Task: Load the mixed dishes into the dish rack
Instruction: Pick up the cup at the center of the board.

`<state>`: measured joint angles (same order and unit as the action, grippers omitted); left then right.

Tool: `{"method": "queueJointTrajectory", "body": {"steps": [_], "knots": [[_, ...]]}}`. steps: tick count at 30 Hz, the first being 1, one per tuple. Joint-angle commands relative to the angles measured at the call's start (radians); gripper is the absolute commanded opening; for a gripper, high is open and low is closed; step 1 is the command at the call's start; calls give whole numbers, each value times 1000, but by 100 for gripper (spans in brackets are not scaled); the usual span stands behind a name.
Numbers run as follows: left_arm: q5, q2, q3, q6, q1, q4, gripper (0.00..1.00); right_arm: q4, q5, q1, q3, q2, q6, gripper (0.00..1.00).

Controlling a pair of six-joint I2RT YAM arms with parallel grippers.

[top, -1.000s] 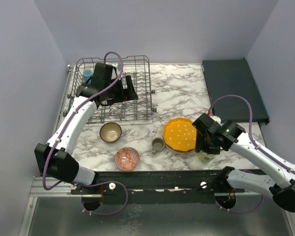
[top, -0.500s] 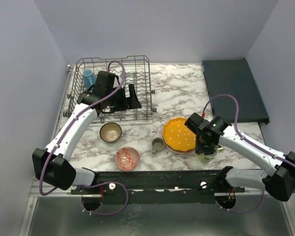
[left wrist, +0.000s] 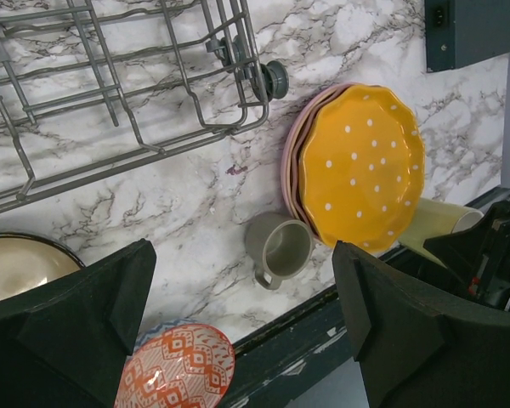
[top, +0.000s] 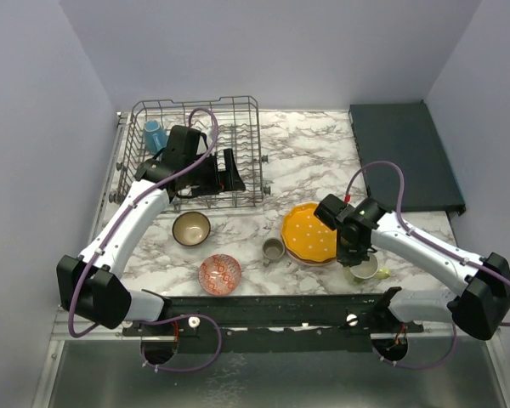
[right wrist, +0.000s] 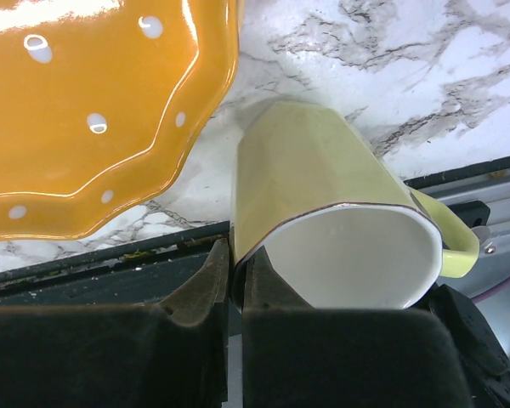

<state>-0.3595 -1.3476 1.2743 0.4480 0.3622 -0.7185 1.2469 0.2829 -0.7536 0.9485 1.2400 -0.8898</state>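
The right hand (right wrist: 235, 259) is closed on the yellow-green mug (right wrist: 314, 170), pinching its rim wall between the fingers. The mug is at the counter's (right wrist: 459, 76) near edge, with the orange dotted plate (right wrist: 85, 102) just to the hand's left. The left hand (left wrist: 242, 251) is spread wide and holds nothing, directly above the dish rack (top: 234, 100).

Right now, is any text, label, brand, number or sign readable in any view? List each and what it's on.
No text can be read in any view.
orange plate: white dots only, no lettering.
red-patterned bowl: geometric pattern only, no characters.
yellow-green mug, grey cup, dish rack: no markings visible.
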Motion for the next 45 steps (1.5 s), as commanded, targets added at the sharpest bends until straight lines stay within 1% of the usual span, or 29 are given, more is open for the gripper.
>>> {"method": "queueJointTrajectory", "body": {"steps": [1,4,8,14,17,22,27,31,34,39,42,45], "knots": [[-52,22,-16,-17,4,21,93,6,45,-5,27,-1,-9,1],[-95,24,-5,-18,4,21,93,23,54,-5,54,-10,-7,1],[-163,25,15,-11,4,21,94,87,78,-6,122,-6,-2,1],[-225,30,39,10,4,22,96,176,102,-6,227,-14,33,1],[-237,35,46,21,4,26,99,177,96,-5,285,-41,59,1],[-273,53,38,35,4,41,99,177,66,-5,384,-55,86,1],[-313,87,15,60,4,87,99,160,68,-5,464,-80,98,1],[-366,109,8,77,4,118,99,115,43,-5,523,-104,129,1],[-396,129,5,86,4,138,99,50,1,-6,554,-131,163,1],[-446,171,-4,101,4,166,99,-134,-127,-4,577,-181,213,1],[-486,195,-7,104,4,187,99,-282,-246,-5,555,-221,225,1],[-497,221,-12,98,4,206,99,-401,-331,-5,536,-246,231,1]]}}
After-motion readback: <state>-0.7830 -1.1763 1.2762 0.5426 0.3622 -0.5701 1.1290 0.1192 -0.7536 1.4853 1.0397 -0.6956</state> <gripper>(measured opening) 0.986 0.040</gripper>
